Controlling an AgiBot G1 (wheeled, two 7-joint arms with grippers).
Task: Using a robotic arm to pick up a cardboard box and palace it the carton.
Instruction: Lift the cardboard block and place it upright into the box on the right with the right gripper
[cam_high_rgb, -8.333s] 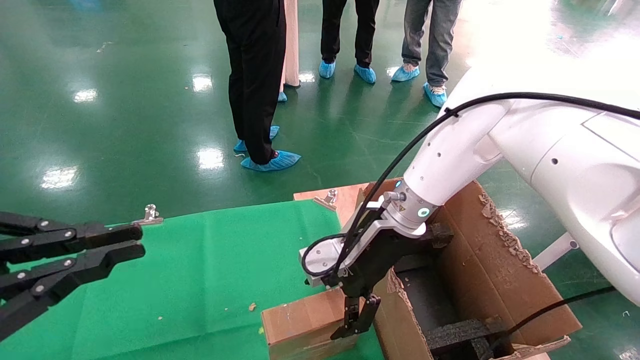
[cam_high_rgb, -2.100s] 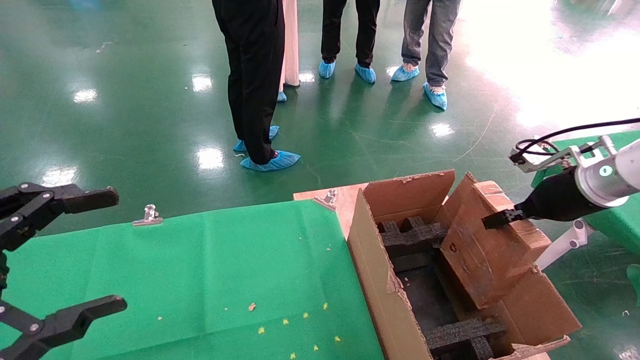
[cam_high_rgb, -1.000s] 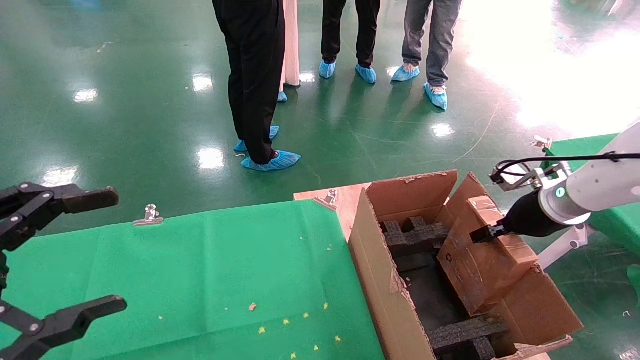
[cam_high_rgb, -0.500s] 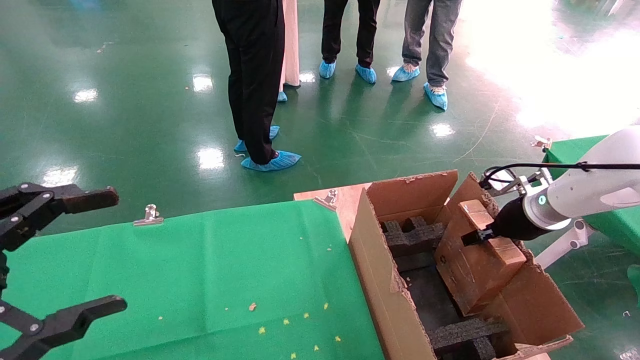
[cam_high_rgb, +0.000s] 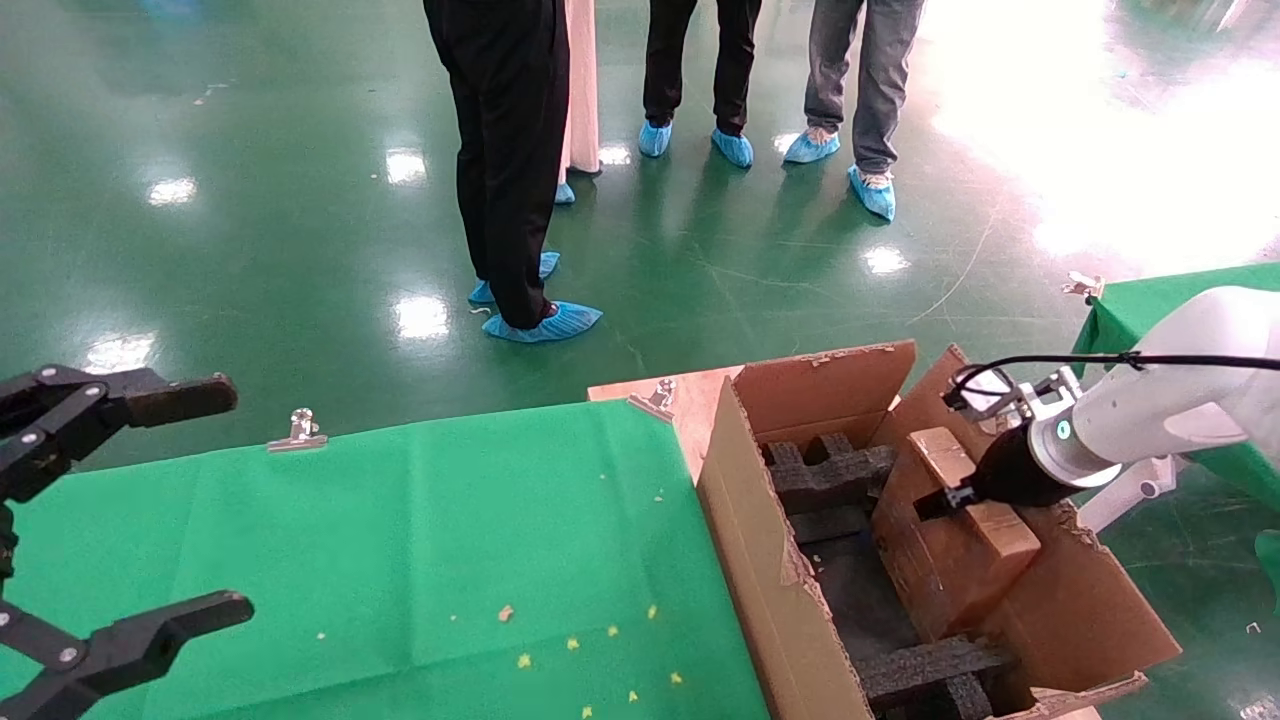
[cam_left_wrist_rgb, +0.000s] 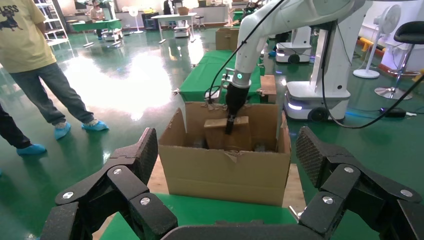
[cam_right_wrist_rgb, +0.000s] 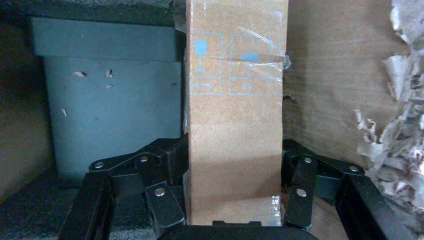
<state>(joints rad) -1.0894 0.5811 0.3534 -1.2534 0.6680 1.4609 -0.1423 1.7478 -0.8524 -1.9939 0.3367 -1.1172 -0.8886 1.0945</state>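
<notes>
Jaws clamped on both sides of the cardboard box (cam_right_wrist_rgb: 234, 125), tilted, half inside the carton (cam_high_rgb: 760, 560) at lower right of the head view.
Placing step, I'd say: right gripper (cam_high_rgb: 935, 500) on the robotic arm (cam_high_rgb: 1150, 425) lowers the box toward black foam inserts (cam_high_rgb: 830, 475); next it needs seating flat, then release. Left gripper (cam_high_rgb: 150, 510), lower left over the green cloth (cam_high_rgb: 420, 540), hangs wide apart, idle.

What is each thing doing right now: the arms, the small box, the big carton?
right gripper: shut on the cardboard box, reaching into the carton.
cardboard box: held, tilted, partly inside the carton.
carton: open, flaps up, black foam inserts inside.
left gripper: open, idle over the green cloth.
</notes>
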